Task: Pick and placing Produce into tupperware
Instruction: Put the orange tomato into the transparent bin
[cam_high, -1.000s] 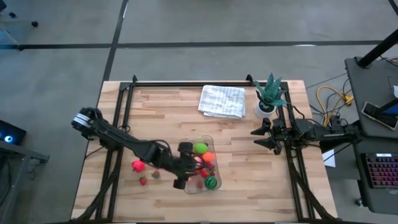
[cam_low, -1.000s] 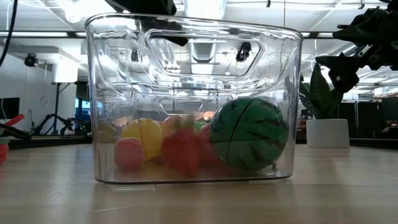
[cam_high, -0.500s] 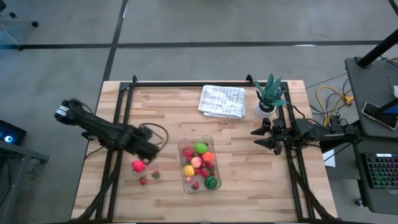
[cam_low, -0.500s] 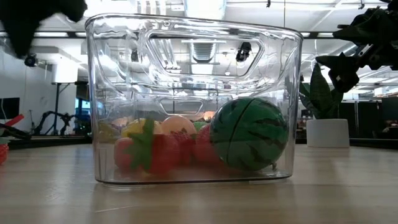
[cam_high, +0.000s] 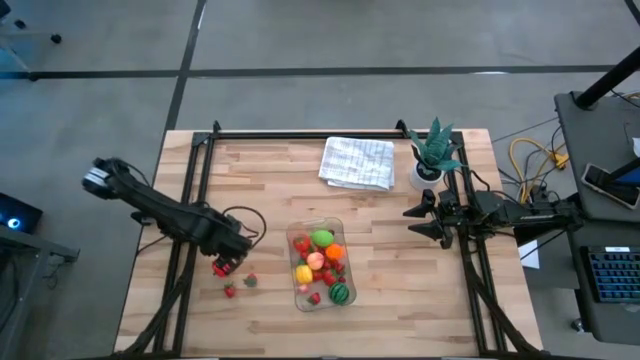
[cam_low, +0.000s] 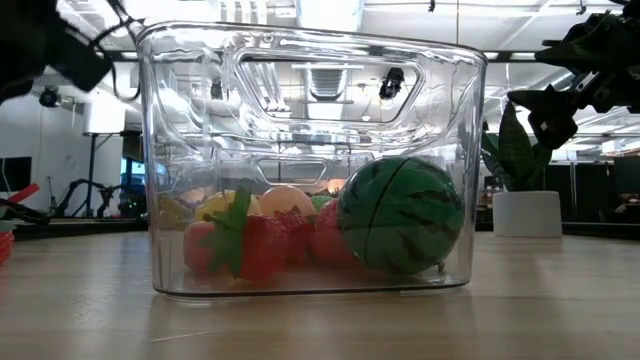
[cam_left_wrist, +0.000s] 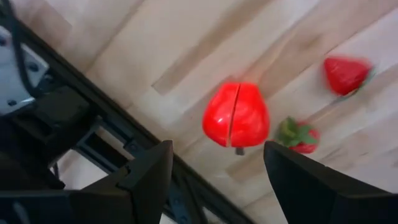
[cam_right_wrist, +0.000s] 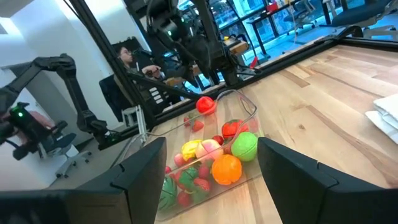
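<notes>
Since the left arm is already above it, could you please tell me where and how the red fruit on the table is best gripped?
Probably around the red fruit's rounded middle, coming straight down from above. It lies alone on the bare table, clear of the two strawberries, and the open left hand already frames it.

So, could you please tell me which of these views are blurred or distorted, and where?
Left wrist view: the strawberry farthest from the left claw is smeared, and the red fruit is soft. Low view: the clear tupperware wall bends the room behind it and catches ceiling-light glare, yet the striped melon reads clearly. High view: evenly lit.
</notes>
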